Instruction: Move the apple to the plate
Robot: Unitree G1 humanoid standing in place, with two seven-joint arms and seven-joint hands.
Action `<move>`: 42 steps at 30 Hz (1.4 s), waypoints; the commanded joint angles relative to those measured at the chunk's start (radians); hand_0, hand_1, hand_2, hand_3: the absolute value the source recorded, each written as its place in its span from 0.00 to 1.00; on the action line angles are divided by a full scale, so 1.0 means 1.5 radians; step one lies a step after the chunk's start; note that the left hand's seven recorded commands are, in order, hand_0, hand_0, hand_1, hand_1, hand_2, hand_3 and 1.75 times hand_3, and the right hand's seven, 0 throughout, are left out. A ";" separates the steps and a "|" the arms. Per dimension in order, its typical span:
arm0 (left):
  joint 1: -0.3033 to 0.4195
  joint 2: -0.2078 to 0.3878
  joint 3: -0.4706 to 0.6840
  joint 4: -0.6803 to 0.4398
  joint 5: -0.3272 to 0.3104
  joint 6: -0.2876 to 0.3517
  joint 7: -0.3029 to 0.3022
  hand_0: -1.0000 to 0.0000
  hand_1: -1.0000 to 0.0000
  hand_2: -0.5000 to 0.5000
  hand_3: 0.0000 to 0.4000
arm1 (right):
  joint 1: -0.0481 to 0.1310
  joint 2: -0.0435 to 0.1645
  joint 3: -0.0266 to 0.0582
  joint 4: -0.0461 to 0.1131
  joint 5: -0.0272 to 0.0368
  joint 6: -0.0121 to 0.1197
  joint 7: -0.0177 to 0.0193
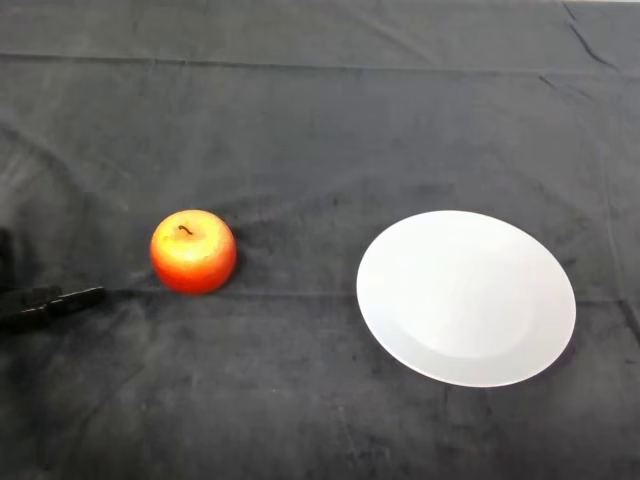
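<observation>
apple point(193, 251) sits upright on the dark cloth point(320, 120) of the counter, left of centre, stem up, red-orange with a yellow patch on top. plate point(466, 297) is white, round, flat on the cloth to the right and slightly nearer the camera than the apple; nothing on it. apple and plate are well apart, with a bare strip of cloth between the apple's right side and the plate's left rim. left hand point(50, 303) is only just in frame at the left edge, level with the bottom of the apple: black fingers point right toward the apple, spread wide apart, low over the cloth, holding nothing. fingertips are near the apple's lower left side but not touching, a clear gap between them. palm and arm are cut off by the frame edge, so thumb position can't be seen. cloth has a few creases near the back and a fold line running across behind both items. open cloth in front of the apple and the plate, and a wide band behind them up to the far edge. plate's right rim is close to the right frame edge.
</observation>
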 commanded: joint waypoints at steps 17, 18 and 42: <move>-0.013 -0.092 -0.091 -0.032 0.047 -0.047 -0.071 1.00 1.00 0.50 0.00 | 0.002 -0.006 -0.0079 -0.006 -0.0007 -0.002 -0.0046; -0.012 -0.095 -0.095 -0.032 0.048 -0.051 -0.073 1.00 1.00 0.50 0.00 | 0.002 -0.006 -0.0079 -0.006 -0.0007 -0.002 -0.0046; 0.004 -0.131 -0.190 -0.016 0.056 -0.126 -0.109 1.00 1.00 0.50 0.00 | 0.002 -0.006 -0.0079 -0.006 -0.0004 -0.002 -0.0047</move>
